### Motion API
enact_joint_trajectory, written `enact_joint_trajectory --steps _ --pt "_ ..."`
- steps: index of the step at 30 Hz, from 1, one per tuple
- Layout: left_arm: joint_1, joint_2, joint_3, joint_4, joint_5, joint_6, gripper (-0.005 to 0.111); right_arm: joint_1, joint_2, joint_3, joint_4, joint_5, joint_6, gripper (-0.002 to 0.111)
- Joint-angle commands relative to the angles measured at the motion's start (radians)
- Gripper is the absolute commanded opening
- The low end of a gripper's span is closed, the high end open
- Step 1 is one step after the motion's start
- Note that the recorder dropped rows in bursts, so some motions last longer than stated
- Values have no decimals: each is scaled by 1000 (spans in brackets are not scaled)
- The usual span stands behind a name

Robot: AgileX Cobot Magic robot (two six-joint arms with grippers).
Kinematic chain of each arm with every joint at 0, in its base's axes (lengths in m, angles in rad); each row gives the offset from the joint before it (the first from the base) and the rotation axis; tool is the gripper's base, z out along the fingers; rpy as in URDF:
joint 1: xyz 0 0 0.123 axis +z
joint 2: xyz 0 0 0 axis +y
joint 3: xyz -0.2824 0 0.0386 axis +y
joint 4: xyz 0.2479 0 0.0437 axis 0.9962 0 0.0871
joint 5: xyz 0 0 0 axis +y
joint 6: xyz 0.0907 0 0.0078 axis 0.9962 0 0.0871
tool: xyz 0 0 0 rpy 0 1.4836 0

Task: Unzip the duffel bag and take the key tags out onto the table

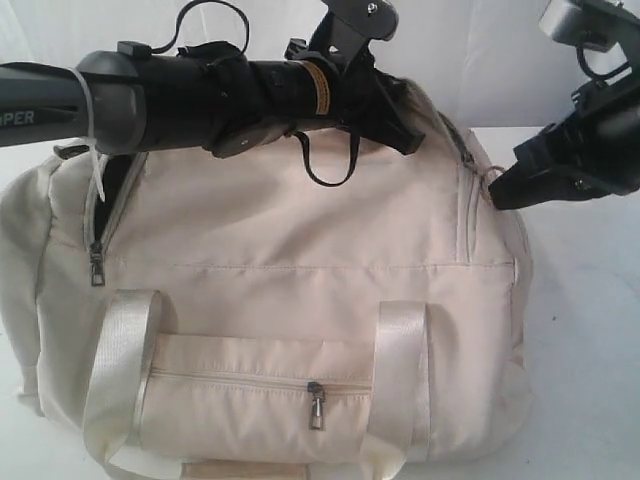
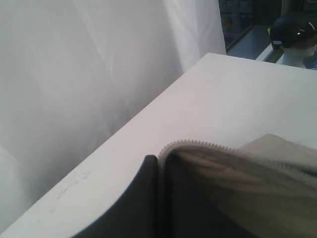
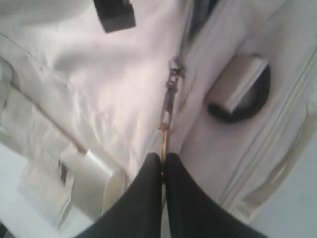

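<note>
Right wrist view: the right pincer (image 3: 162,161) clamps the zip pull (image 3: 168,104). Draw it steadily along the track, with the closed left pincer (image 2: 158,163) bracing the duffel bag (image 1: 300,260).

A cream duffel bag (image 1: 300,250) of matt woven cloth is resting on a smooth, matt white table (image 1: 590,330). Its webbing handles (image 1: 118,360) are shining like satin. A metal zipper pull (image 3: 168,106) is glinting between the right claw's (image 3: 162,158) smooth black plastic fingers (image 3: 143,198).
</note>
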Motion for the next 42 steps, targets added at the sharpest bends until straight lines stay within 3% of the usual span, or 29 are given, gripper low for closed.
enact_joint_trajectory --steps 1,9,11,16,18,22,25,30,42 --pt "42 -25 -7 -10 86 2 0 53 -64 112 -75 142 32 0" --pt "40 -63 -7 -10 102 -8 0 86 -93 160 -60 142 59 5" --pt "38 -70 -7 -10 111 -24 0 86 -98 142 -51 128 59 14" --pt "15 -106 -5 0 216 -24 0 86 -138 68 -31 -59 59 56" --pt "-4 -122 -5 0 280 -24 0 86 -162 47 -11 -171 59 67" --pt "-50 -155 36 0 304 -6 0 86 -188 39 79 -341 -61 68" --pt "-88 -188 86 0 300 26 0 95 -176 41 102 -336 -212 68" --pt "-137 -259 175 0 303 42 0 130 -125 41 101 -337 -262 68" --pt "-149 -509 347 -22 304 32 0 227 -27 41 95 -433 -599 68"
